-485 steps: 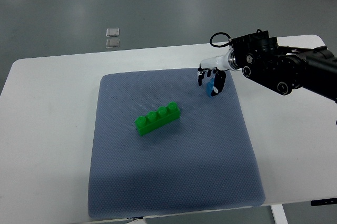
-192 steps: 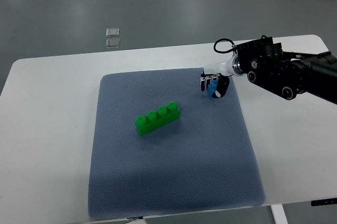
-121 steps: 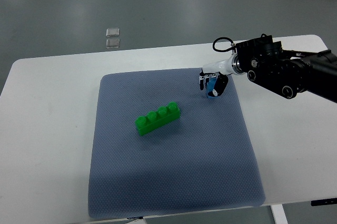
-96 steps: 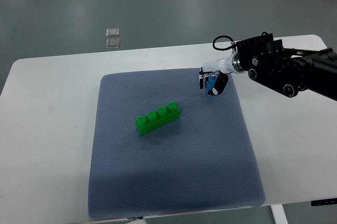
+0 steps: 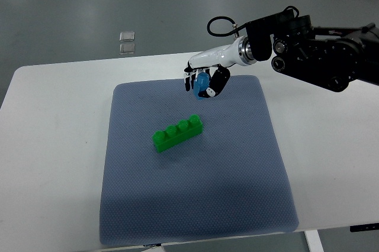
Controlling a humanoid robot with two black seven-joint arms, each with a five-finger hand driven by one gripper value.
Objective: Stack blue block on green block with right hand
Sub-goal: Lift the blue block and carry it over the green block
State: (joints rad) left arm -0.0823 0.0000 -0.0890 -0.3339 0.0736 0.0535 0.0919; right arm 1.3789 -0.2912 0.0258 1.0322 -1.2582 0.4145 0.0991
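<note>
A long green block with four studs lies at a slant on the blue-grey mat, left of its middle. My right hand hangs above the mat's far edge, up and to the right of the green block, its fingers curled shut on a small blue block. Only part of the blue block shows between the fingers. The black right arm reaches in from the right edge. The left arm is out of sight.
The mat lies on a white table. Two small clear squares sit on the grey floor beyond the table's far edge. A black cable loop arches over the wrist.
The right hand has lifted the blue block off the mat's far right part and carried it left, toward the green block. The green block has stayed put.
</note>
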